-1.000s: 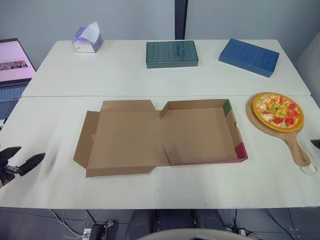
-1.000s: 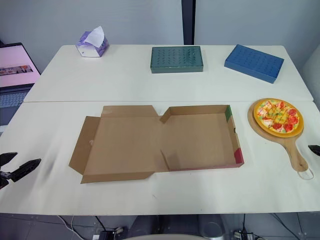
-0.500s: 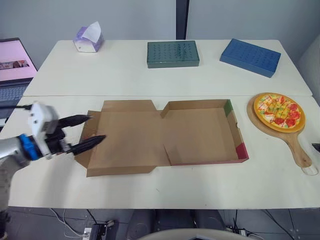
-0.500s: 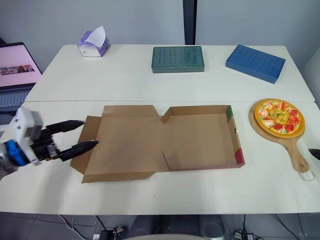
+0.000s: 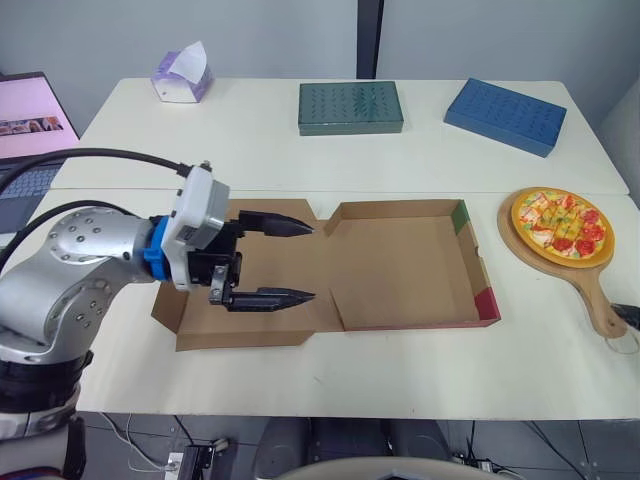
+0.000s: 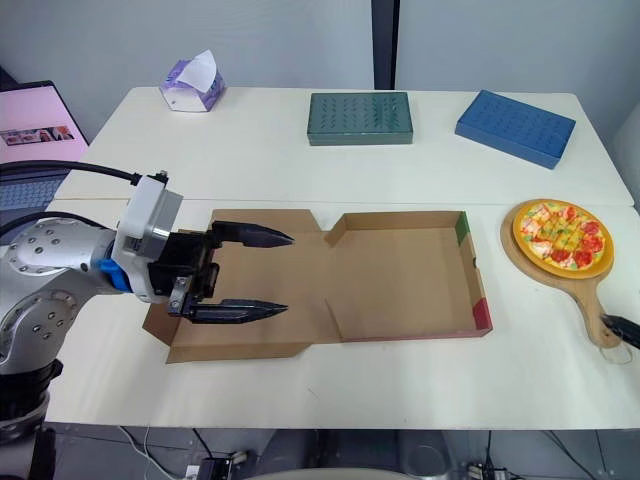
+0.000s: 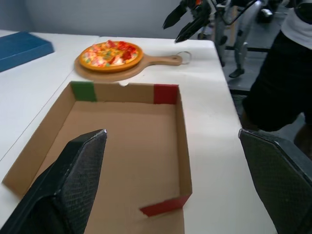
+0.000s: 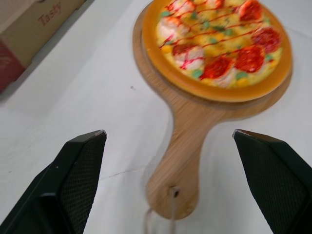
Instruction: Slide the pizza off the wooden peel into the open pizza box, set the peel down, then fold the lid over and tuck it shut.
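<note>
The pizza [image 5: 558,220] lies on the round wooden peel [image 5: 597,300] at the table's right, with the handle pointing toward the front edge. The brown pizza box [image 5: 400,265] is open, its lid [image 5: 255,262] lying flat to the left of the tray. My left gripper [image 5: 313,262] hovers open over the lid, its fingers pointing right toward the tray [image 7: 126,146]. My right gripper [image 8: 168,132] is open just short of the peel's handle end [image 8: 173,195], and its tip [image 6: 620,325] shows at the right edge.
Along the back of the table stand a tissue box [image 5: 182,78], a green box [image 5: 351,107] and a blue box [image 5: 502,115]. A laptop [image 5: 30,110] sits off the left. A person in dark clothes [image 7: 287,78] stands beyond the table's right end.
My left arm has swung in from the table's front left edge, past the lid's left flap, and is now over the lid. The right gripper has moved in a little toward the peel's handle.
</note>
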You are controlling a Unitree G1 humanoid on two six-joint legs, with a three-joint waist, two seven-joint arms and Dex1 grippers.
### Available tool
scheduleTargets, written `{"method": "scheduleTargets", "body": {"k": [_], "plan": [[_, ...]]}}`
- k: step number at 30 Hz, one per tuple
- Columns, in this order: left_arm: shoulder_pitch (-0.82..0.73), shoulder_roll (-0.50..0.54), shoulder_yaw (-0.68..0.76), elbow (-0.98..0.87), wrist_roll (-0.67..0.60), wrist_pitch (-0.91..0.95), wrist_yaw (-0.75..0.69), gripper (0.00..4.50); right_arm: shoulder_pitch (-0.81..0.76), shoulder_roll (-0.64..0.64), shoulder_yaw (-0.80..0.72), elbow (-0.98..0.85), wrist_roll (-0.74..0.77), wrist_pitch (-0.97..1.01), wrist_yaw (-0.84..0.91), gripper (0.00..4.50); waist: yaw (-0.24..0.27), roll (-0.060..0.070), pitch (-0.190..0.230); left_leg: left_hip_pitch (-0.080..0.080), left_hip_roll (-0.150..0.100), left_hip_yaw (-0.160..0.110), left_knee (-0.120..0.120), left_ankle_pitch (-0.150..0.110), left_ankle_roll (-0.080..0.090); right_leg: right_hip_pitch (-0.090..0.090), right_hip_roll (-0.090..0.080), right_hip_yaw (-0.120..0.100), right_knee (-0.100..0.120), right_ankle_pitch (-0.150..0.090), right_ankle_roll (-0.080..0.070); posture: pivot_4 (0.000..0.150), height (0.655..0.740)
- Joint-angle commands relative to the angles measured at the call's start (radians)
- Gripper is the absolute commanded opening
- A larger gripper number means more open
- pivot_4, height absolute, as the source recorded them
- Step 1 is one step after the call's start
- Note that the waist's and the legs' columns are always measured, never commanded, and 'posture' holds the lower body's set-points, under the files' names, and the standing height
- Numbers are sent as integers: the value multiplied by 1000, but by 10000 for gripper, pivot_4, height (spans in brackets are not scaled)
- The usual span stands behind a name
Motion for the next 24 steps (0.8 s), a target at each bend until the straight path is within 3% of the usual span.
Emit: {"method": "scheduleTargets", "body": {"k": [1,9,24], "plan": [[-45,-15,-20,-18,-12,0,-14,45000,-23,15,-6,-54,9,4,-33,44645,0,0,0,0,0,0,0,0,0,0,0,0,0,0,0,1500,7400],[-65,-44,-24,-31,-13,-3,-1,45000,-150,20,182,-29,-86,136,-253,44645,4,-1,1,-1,0,-1,1,0,0,0,0,0,0,0,0,1500,7400],[-56,-61,-36,-55,-4,-4,17,45000,-403,-43,406,231,-130,256,-275,44645,4,-2,1,-1,0,-1,1,0,0,0,0,0,0,0,0,1500,7400]]}}
